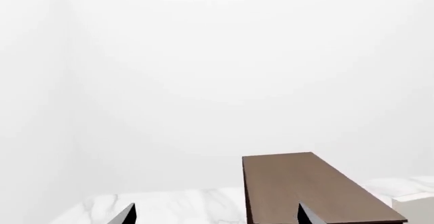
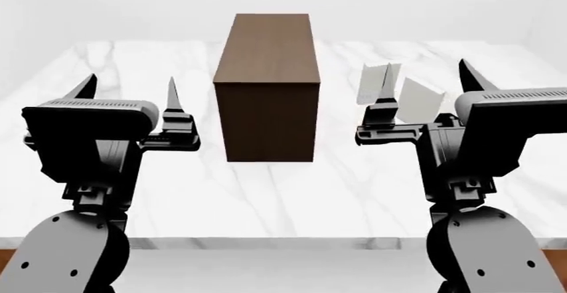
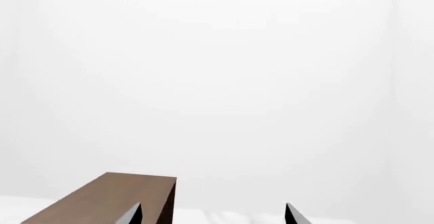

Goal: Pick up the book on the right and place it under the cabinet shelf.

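Right-hand pale book (image 2: 420, 99) tilted on marble, right of the long dark brown cabinet (image 2: 268, 74).

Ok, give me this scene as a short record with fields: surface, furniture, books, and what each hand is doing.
surface: white marble table
furniture: dark brown cabinet, closed end toward the camera
books: right book and other book, both tilted, right of the cabinet
left hand: open, empty, raised
right hand: open, empty, in front of the books
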Available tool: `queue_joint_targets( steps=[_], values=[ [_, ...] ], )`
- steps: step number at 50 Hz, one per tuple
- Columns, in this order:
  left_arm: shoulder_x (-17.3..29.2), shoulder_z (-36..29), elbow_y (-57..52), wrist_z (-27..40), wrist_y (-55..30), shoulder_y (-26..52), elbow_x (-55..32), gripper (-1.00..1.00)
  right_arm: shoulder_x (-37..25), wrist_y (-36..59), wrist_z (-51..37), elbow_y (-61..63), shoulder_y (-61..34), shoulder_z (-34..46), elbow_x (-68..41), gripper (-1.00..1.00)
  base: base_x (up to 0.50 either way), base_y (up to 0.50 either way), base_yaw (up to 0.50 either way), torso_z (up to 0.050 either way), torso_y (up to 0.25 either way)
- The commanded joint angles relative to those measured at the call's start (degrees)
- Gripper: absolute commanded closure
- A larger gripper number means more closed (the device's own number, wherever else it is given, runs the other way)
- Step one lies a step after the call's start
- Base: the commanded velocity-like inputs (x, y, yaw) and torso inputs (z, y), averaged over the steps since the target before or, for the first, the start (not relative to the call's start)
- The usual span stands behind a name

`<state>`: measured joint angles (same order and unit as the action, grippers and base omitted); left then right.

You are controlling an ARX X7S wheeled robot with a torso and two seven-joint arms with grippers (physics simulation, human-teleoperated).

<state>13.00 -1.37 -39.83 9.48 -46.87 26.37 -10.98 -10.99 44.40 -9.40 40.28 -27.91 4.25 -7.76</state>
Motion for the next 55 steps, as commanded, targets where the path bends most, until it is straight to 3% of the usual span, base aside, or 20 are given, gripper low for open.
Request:
queue_joint_targets(
  steps=[1, 41, 55],
  values=[
    [0.31, -0.41, -0.12, 0.30, -0.18, 0.02, -0.30, -1.00, -0.25, -0.17, -0.27, 0.04, 0.30, -0.04, -0.54, -1.00, 0.16, -0.21, 0.00, 0.000, 0.000],
    [1.56, -0.31, -1.50, 1.19, -1.93, 1.38, -1.88, -1.00, -1.62, 1.58, -1.14, 1.41, -0.90, 0.50, -2.15, -1.00, 0.21, -0.32, 0.00, 0.000, 0.000],
    [1.91, -0.74, -1.27, 1.66, -1.70, 1.41, -1.89, -1.00, -1.92, 0.04, -1.45, 1.01, -0.38, 0.90, -2.35, -1.00, 0.27, -0.07, 0.00, 0.000, 0.000]
  ],
)
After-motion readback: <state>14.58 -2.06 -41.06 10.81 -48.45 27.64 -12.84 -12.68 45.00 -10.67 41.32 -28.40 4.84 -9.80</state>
